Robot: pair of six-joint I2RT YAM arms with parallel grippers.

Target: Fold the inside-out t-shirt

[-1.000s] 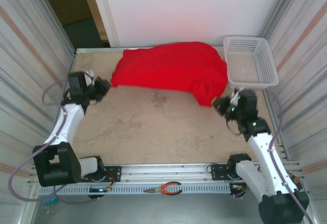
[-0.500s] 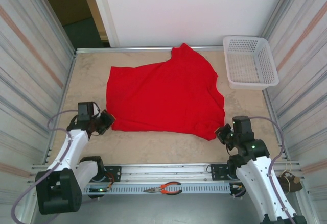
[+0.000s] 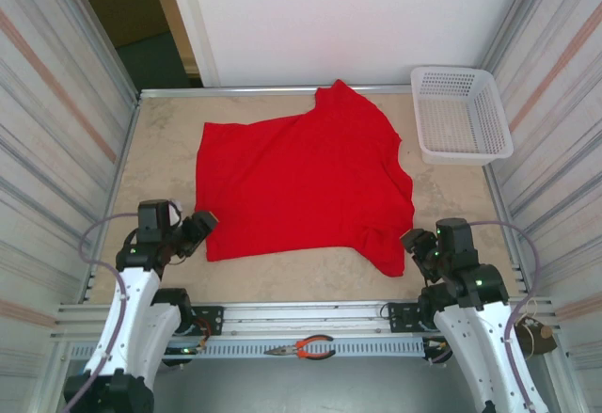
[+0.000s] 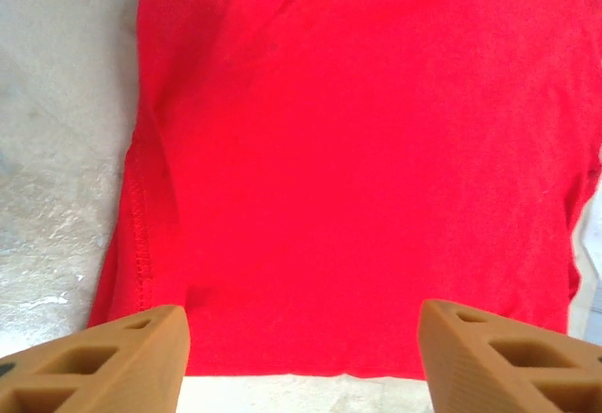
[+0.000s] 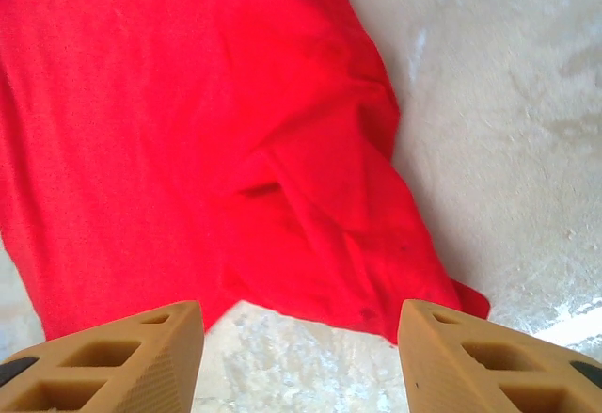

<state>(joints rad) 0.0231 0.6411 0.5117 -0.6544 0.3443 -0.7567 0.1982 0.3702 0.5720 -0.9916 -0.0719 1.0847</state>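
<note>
A beige, mottled tabletop [image 3: 282,286] is lying between ribbed metal side walls [image 3: 56,103], and a plain white wall [image 3: 357,18] is standing behind it. A white plastic lattice basket [image 3: 461,112] is sitting far beyond the right fingers [image 5: 103,357]. The inside-out t-shirt [image 3: 301,187], of soft bright red cloth, is lying spread flat, its stitched near hem just ahead of the left fingers [image 4: 103,361] and its wrinkled corner just ahead of the right fingers. Both pairs are standing wide apart and gripping nothing.
</note>
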